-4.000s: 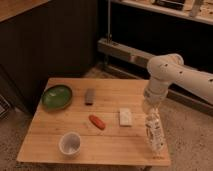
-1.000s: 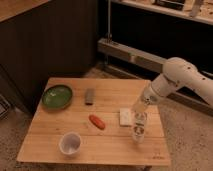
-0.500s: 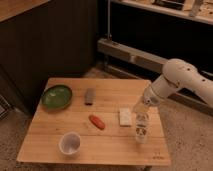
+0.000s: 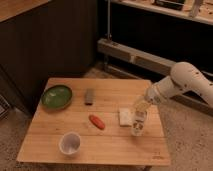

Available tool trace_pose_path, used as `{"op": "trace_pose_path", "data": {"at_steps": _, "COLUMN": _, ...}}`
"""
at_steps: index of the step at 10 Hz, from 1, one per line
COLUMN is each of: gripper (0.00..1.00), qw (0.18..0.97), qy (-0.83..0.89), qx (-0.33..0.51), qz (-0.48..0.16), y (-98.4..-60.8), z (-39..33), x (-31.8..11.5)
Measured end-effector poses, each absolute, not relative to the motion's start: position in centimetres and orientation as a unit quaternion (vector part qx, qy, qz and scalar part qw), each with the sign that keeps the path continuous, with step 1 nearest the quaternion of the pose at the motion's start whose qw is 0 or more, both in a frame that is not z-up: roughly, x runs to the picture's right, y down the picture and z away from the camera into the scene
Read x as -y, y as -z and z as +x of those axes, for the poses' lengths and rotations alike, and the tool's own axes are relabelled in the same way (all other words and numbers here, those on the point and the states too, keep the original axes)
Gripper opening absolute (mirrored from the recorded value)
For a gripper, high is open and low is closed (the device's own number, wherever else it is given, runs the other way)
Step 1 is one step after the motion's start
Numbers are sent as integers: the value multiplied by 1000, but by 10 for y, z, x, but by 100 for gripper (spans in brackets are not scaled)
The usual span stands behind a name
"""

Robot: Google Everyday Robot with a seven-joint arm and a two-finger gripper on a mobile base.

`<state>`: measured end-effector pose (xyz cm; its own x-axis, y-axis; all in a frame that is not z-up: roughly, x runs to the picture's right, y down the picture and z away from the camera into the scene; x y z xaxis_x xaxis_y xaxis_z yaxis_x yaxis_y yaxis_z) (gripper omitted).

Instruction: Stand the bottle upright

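The bottle (image 4: pixel 138 124), small, clear, with a pale label, is above the wooden table (image 4: pixel 55 132) near its right side, just right of the flat white block (image 4: pixel 125 116). My gripper (image 4: pixel 141 107) is directly over the bottle's top, at its cap, with the white arm (image 4: pixel 187 82) reaching in from the right. The contact between gripper and bottle is hidden.
A green bowl (image 4: pixel 56 96) sits at the far left. A dark grey block (image 4: pixel 90 96) lies at the back middle, and a red-orange oblong item (image 4: pixel 97 121) lies in the centre. A white cup (image 4: pixel 70 143) stands front left. The table's right edge is close to the bottle.
Since 4 s ago the gripper and bottle moved left from the table's right edge to beside the white block. Over the last second the gripper and bottle have moved slightly.
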<state>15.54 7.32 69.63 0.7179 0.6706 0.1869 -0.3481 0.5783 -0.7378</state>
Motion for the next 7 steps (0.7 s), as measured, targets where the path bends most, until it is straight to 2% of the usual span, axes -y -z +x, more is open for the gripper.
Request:
{"op": "trace_pose_path", "data": {"at_steps": 3, "gripper": 10, "qw": 865, "qy": -277, "qx": 240, "qz": -343, "y": -719, "z": 151, "x": -59}}
{"op": "trace_pose_path", "data": {"at_steps": 7, "gripper": 10, "qw": 902, "qy": -205, "qx": 255, "qz": -281, "y": -743, "z": 127, "x": -6}}
